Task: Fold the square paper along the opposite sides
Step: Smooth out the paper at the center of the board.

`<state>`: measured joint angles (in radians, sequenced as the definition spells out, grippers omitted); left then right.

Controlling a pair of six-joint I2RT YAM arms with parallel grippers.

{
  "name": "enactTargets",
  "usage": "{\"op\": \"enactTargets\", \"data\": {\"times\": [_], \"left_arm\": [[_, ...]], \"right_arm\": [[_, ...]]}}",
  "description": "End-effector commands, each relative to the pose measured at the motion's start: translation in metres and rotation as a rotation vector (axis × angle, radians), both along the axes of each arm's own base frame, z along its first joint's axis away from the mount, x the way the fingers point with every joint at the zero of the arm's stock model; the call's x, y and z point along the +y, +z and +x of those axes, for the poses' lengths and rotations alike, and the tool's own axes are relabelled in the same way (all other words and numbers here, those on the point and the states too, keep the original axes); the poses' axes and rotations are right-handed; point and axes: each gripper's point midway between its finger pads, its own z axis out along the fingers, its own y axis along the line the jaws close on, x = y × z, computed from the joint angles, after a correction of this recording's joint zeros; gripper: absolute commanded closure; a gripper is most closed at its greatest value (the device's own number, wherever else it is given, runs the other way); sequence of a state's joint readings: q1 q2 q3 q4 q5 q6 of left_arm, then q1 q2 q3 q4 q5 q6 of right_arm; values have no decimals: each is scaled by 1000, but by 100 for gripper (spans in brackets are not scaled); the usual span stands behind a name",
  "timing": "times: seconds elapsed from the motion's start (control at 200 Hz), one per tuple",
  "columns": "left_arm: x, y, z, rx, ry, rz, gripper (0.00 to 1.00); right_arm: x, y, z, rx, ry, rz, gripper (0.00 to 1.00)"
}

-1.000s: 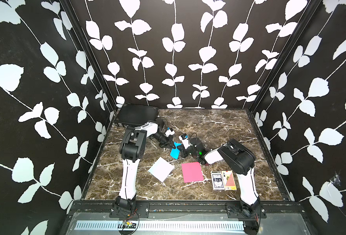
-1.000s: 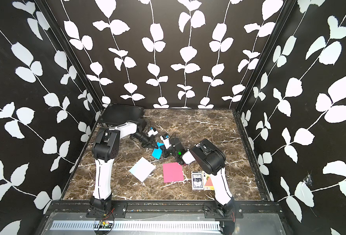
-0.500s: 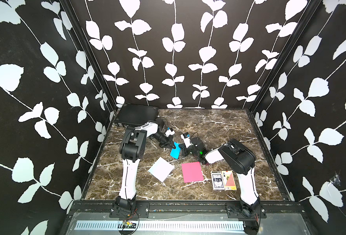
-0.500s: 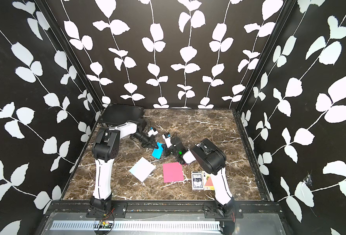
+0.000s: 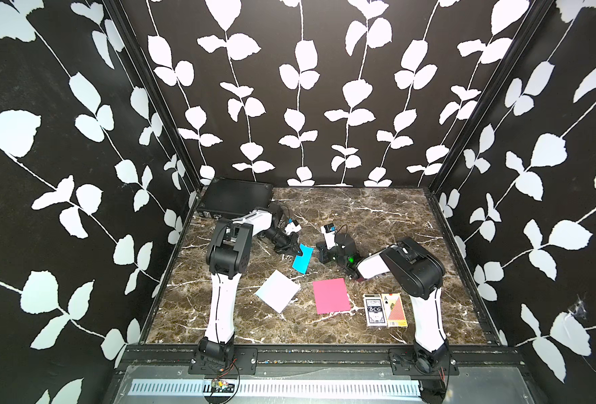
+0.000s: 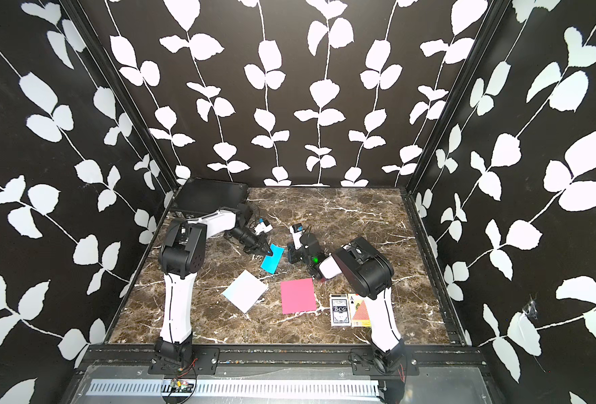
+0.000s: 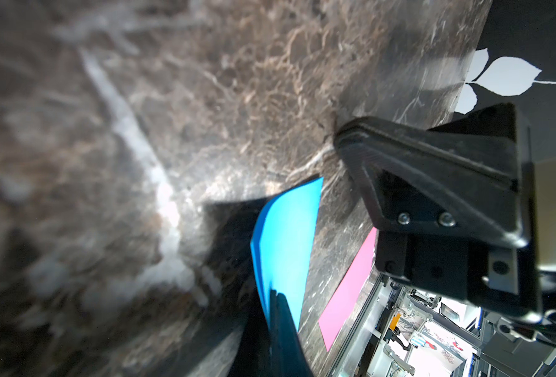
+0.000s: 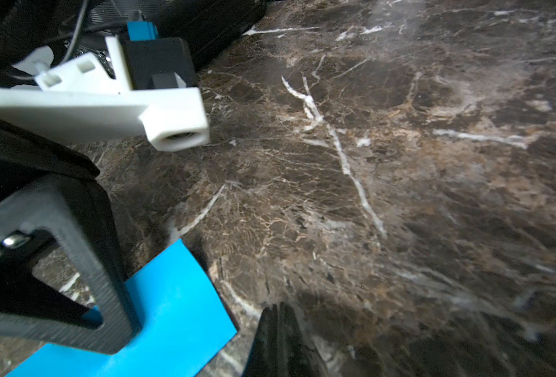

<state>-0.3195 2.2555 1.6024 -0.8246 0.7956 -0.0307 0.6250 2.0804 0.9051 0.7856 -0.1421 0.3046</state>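
So the bright blue paper sheet sits mid-table on the brown marble tabletop, between the two arms, with one side raised off the stone and bowed over. The left gripper has its jaws clamped together on one edge of it. The wrist view shows blue on both sides of the black fingertips. The right gripper is pinched closed on nothing, tip down by the marble just beside the sheet's corner, not on it.

Handling-wise it's thin, featherlight and floppy, so I'd expect it to curl and sag rather than hold a shape, and to skate on that polished stone if nudged sideways. It won't break, but creases are permanent, so a sloppy pinch stays. I'd take it right at an edge near a corner, carry that edge over to the opposite one, and pin the free side flat with the other closed tip before pressing. Whether it's already doubled over, I honestly can't tell.

The plain white square sheet and the pink paper sheet lie flat nearer the front, neither touched by a gripper.
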Motion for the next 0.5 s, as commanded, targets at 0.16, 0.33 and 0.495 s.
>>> {"op": "enactTargets", "data": {"times": [0.16, 0.33, 0.495], "left_arm": [[12, -21, -11, 28, -25, 90, 100], [12, -22, -11, 27, -27, 90, 100], [11, -21, -11, 27, -28, 89, 100]], "right_arm": [[12, 8, -18, 38, 104, 6, 100], [30, 9, -15, 18, 136, 16, 100], [30, 7, -14, 4, 121, 5, 100]]}}
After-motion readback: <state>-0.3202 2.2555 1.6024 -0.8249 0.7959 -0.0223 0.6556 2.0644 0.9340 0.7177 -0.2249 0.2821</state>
